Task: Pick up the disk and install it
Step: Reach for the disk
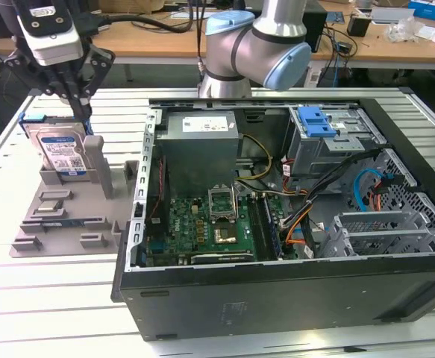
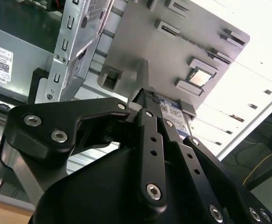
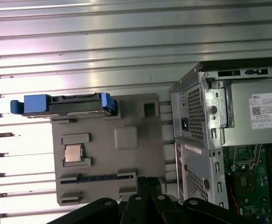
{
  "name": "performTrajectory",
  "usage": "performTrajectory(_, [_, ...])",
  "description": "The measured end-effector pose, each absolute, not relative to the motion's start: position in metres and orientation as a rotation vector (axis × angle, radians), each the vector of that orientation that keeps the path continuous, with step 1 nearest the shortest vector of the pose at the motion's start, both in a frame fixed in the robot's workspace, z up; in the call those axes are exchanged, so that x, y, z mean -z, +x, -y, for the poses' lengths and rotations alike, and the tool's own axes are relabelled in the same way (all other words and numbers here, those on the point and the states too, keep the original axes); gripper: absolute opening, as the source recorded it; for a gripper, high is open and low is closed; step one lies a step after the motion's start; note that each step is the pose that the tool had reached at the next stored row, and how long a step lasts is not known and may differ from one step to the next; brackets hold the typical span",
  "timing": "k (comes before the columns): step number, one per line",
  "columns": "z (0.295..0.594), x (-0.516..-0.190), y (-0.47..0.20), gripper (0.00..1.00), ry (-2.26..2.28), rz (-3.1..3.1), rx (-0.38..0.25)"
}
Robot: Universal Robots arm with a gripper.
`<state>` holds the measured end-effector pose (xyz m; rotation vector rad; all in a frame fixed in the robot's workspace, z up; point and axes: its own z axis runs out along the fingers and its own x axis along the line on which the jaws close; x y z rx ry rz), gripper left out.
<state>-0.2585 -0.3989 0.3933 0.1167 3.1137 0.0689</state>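
We see an arm of silver-grey tube sections joined by rounded pale blue caps. Our view of its wrist shows a white-and-grey wrist block bearing a printed label. The end effector is matte black; in the second wrist view its flat linkage plates carry silver hex-socket screws and rows of small round holes.

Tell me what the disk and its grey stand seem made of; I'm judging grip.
The disk: likely metal body, dull silver-grey, with a paper-looking label and glossy blue plastic rails. The stand: matte grey plastic, seemingly; uniform dull surface, moulded slots.
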Motion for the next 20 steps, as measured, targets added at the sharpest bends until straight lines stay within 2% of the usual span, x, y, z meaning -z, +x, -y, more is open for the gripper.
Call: performTrajectory(20, [0.399, -0.393, -0.304, 0.11, 0.117, -3.114, -0.069])
